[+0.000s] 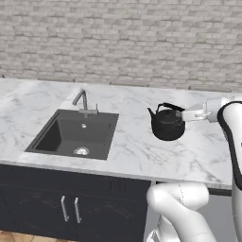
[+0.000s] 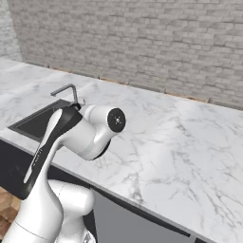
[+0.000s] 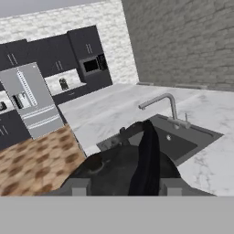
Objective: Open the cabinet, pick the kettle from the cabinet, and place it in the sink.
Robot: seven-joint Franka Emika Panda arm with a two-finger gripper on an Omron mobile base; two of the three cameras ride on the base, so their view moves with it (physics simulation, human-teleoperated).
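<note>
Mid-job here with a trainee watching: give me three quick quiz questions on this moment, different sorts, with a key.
1. True or false: the kettle already sits inside the sink.
2. What grips the kettle's arched handle? A) the gripper B) the faucet C) nothing
3. In the left base view, on which side of the sink is the kettle?

Key:
1. False; it is over the marble counter, carried.
2. A; the hand view shows the handle between the fingertips.
3. To its right, with the spout toward the sink.
</note>
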